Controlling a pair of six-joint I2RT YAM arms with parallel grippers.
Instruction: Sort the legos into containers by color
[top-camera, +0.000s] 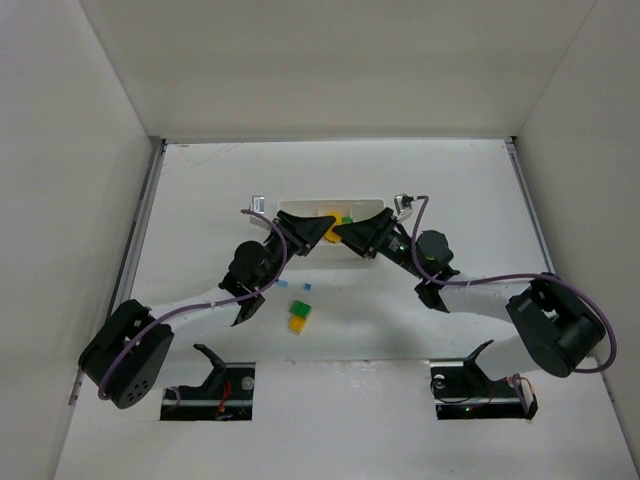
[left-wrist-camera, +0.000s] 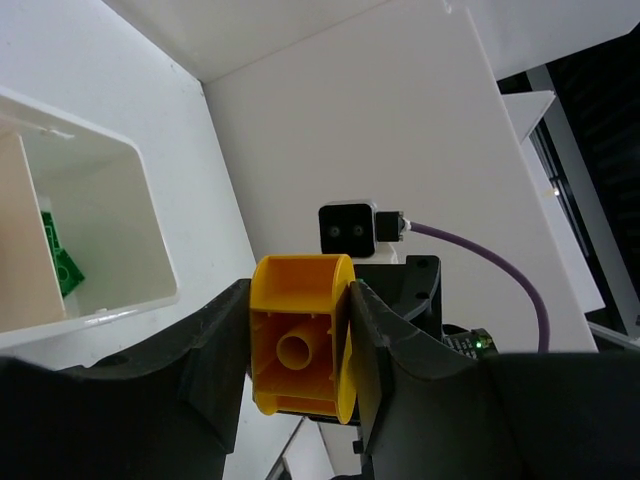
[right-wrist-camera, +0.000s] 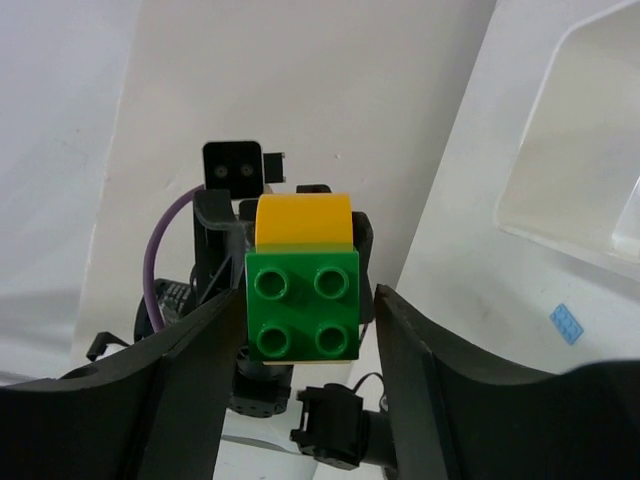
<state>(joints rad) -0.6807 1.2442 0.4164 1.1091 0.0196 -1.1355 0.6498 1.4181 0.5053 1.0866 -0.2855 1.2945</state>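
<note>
My left gripper is shut on a yellow-orange lego, whose hollow underside faces its camera. A green lego is stacked on that yellow one. My right gripper is open, with a jaw on each side of the green lego and a gap showing on the right. In the top view both grippers, left and right, meet over the white tray. One compartment holds green legos.
On the table in front of the arms lie a green lego, a yellow lego and two tiny blue ones. One blue piece shows near the tray's corner. White walls enclose the table.
</note>
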